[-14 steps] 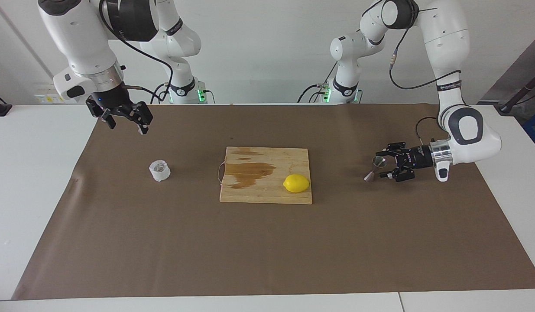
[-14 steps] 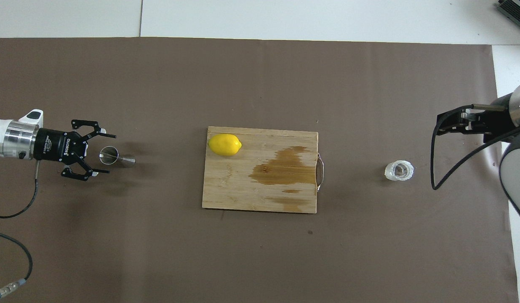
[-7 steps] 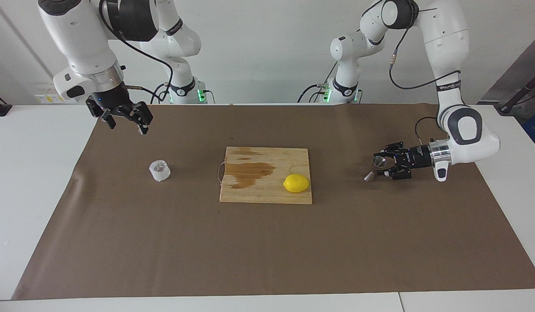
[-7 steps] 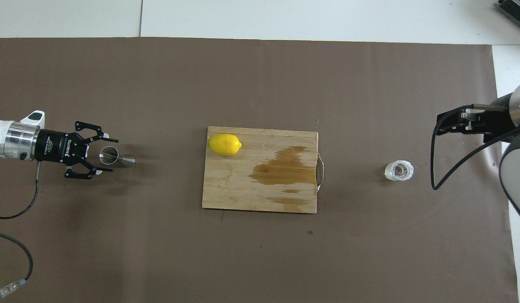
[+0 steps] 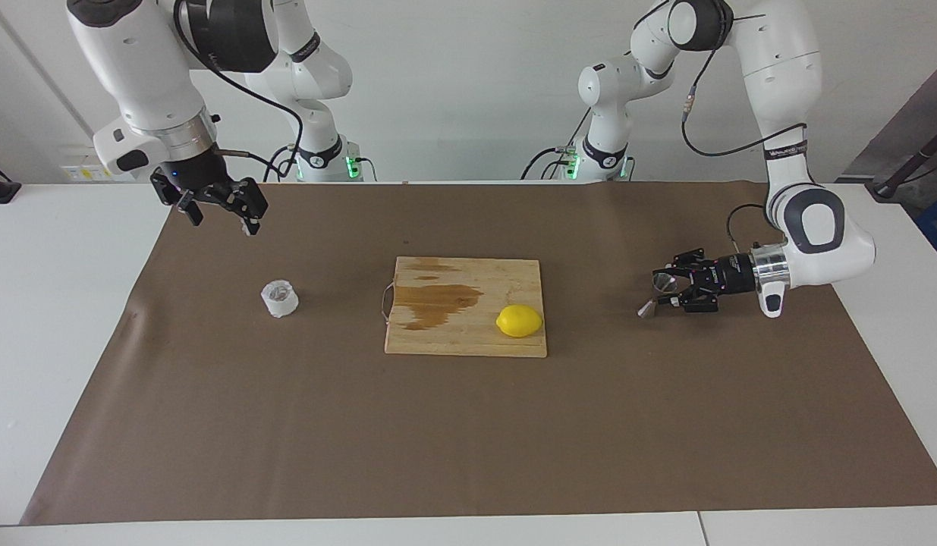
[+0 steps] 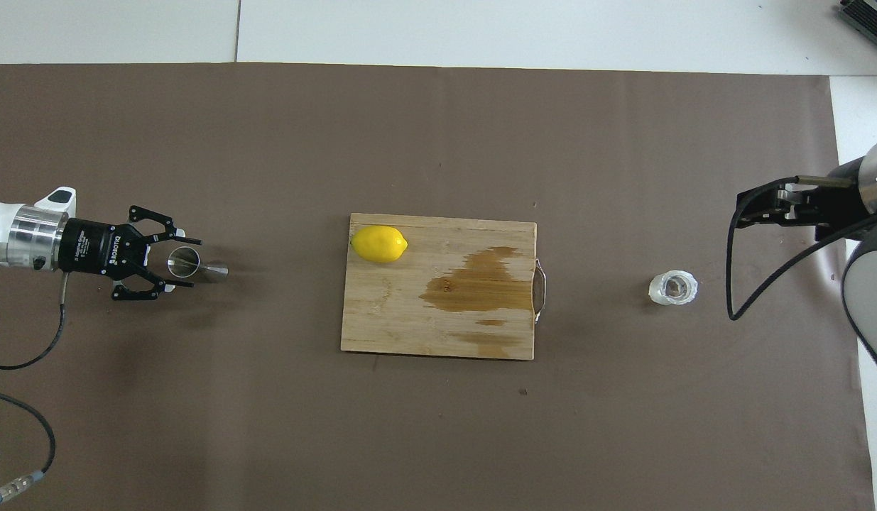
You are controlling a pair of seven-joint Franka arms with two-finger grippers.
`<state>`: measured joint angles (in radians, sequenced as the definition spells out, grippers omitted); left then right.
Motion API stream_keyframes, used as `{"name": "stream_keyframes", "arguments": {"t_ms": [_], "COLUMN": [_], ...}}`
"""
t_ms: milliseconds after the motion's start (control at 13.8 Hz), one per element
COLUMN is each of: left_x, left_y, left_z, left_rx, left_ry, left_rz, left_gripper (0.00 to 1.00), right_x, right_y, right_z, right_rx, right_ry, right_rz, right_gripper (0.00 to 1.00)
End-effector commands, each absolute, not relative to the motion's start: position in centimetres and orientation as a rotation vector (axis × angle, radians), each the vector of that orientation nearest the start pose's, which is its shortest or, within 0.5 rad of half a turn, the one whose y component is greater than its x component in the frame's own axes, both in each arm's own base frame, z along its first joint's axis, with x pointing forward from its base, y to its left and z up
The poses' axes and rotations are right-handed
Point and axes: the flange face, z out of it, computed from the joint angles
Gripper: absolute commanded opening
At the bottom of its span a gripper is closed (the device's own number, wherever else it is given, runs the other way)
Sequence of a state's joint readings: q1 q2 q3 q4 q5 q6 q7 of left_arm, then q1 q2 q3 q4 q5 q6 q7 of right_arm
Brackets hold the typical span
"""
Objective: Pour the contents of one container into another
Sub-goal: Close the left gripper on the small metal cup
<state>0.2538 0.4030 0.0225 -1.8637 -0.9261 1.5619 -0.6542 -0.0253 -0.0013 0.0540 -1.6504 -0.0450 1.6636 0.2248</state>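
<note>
The steel jigger [image 5: 660, 293] stands upright on the brown mat toward the left arm's end of the table. My left gripper [image 5: 665, 289] lies level and low, with one finger on each side of the jigger [image 6: 184, 261]. The jaws are partly closed and I cannot tell whether they touch it. The squat white crinkled cup [image 5: 280, 299] sits on the mat toward the right arm's end, with something dark inside [image 6: 672, 288]. My right gripper [image 5: 219, 214] hangs open and empty, up in the air over the mat near its edge at that end, well apart from the cup.
A wooden cutting board [image 5: 468, 337] with a wet brown stain lies mid-table, its metal handle toward the cup. A yellow lemon [image 5: 519, 321] rests on the board's corner toward the jigger. The brown mat [image 5: 468, 440] covers most of the white table.
The left gripper's fingers have drawn in around the jigger and the hand has edged slightly toward it. The jigger, the cup and the right arm have not moved.
</note>
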Motion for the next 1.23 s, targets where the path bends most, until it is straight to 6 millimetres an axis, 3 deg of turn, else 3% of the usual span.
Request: {"name": "stream_keyframes", "arguments": {"t_ms": [0, 145, 506, 579, 940, 1085, 1157], "left_x": [57.23, 57.24, 57.3, 57.3, 57.34, 57.31, 57.34], "left_y": [7.05, 7.04, 6.94, 6.86, 6.79, 6.84, 6.47], "left_z": [30.69, 30.7, 30.79, 30.84, 31.13, 31.31, 31.44], "left_rx": [1.737, 1.734, 1.731, 1.724, 1.703, 1.691, 1.688], "left_ry": [1.353, 1.356, 1.354, 1.349, 1.359, 1.352, 1.342], "left_rz": [-1.013, -1.015, -1.016, -1.02, -1.042, -1.047, -1.058], "left_gripper": [0.67, 0.64, 0.41, 0.31, 0.14, 0.0, 0.0], "right_x": [55.55, 55.54, 55.55, 55.55, 55.54, 55.55, 55.55], "right_y": [0.87, 0.87, 0.87, 0.87, 0.87, 0.87, 0.87], "right_z": [59.87, 59.8, 59.87, 59.87, 59.8, 59.87, 59.87], "right_rx": [-3.162, -3.163, -3.162, -3.162, -3.163, -3.162, -3.162], "right_ry": [0.297, 0.297, 0.297, 0.297, 0.297, 0.297, 0.297], "right_rz": [-0.021, -0.019, -0.021, -0.021, -0.019, -0.021, -0.021], "right_gripper": [1.0, 1.0, 1.0, 1.0, 1.0, 1.0, 1.0]}}
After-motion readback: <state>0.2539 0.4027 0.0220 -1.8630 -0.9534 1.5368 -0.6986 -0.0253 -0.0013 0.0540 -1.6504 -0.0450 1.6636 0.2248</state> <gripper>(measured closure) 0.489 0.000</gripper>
